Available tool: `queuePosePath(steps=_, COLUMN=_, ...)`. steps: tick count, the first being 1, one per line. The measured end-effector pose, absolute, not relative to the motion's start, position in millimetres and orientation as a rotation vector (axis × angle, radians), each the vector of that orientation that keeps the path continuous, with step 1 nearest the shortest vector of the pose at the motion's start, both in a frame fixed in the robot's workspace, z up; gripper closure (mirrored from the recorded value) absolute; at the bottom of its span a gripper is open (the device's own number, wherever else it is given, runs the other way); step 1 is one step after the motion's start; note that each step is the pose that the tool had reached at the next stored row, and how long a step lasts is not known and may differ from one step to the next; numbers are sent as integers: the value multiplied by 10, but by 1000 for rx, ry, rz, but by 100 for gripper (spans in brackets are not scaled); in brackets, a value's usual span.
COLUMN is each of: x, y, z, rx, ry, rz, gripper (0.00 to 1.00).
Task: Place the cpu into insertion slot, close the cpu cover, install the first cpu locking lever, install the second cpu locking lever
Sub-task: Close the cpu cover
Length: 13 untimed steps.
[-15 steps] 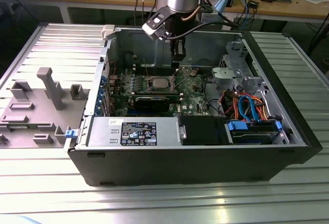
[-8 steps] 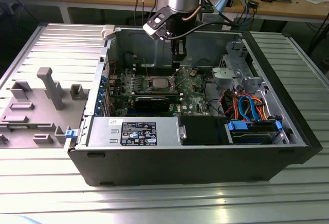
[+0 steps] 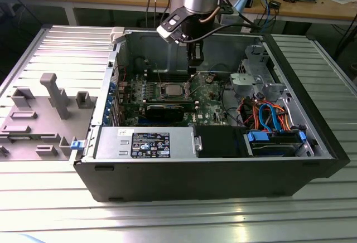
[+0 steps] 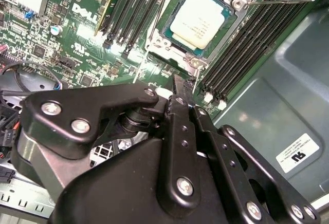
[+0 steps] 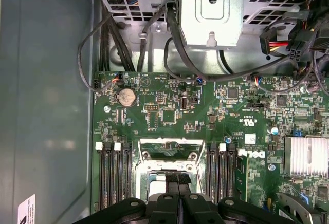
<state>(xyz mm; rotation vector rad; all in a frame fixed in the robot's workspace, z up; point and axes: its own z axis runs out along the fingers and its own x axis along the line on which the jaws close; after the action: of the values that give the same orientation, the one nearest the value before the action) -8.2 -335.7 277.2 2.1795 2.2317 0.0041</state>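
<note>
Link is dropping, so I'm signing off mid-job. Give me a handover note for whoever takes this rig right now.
Gripper: fingers shut, nothing between them, hovering close beside the socket.
Cpu: seated in the insertion slot.
Cpu cover: looks raised, not closed over the chip.
Locking lever: one rod sticks out free, unlatched.
Done: cpu placed.
Left: close the cover, latch both levers.

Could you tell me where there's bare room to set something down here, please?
The ribbed table in front of the case is bare. Cables crowd the drive end; the tool hangs near the cpu.
</note>
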Motion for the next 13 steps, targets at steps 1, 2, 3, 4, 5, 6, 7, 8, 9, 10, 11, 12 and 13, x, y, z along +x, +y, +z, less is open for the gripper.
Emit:
queuePosePath(steps=1, x=-80, y=-3357, z=2772, rx=2180, ry=2232, rz=4, gripper=89)
queuePosePath(steps=2, x=-78, y=-3357, z=2772, rx=2180, ry=2232, rz=4, gripper=89)
queuePosePath(steps=3, x=-73, y=-3357, z=2772, rx=2180, ry=2232, rz=4, gripper=89)
queuePosePath(steps=4, x=-66, y=-3357, z=2772, rx=2180, ry=2232, rz=4, gripper=89)
queuePosePath(steps=5, x=-64, y=-3357, z=2772, rx=2179, ry=2232, rz=4, gripper=89)
queuePosePath(steps=6, x=-63, y=-3357, z=2772, rx=2180, ry=2232, rz=4, gripper=89)
queuePosePath(steps=7, x=-60, y=-3357, z=2772, rx=2180, ry=2232, rz=4, gripper=89)
queuePosePath(steps=8, x=-58, y=-3357, z=2772, rx=2180, ry=2232, rz=4, gripper=89)
queuePosePath(steps=9, x=-57, y=-3357, z=2772, rx=2180, ry=2232, rz=4, gripper=89)
queuePosePath(steps=10, x=-55, y=-3357, z=2772, rx=2180, ry=2232, rz=4, gripper=89)
queuePosePath(steps=11, x=-54, y=-3357, z=2772, rx=2180, ry=2232, rz=4, gripper=89)
queuePosePath(steps=12, x=-52, y=-3357, z=2772, rx=2180, ry=2232, rz=4, gripper=89)
queuePosePath(steps=13, x=-48, y=-3357, z=2772, rx=2179, ry=2232, rz=4, gripper=89)
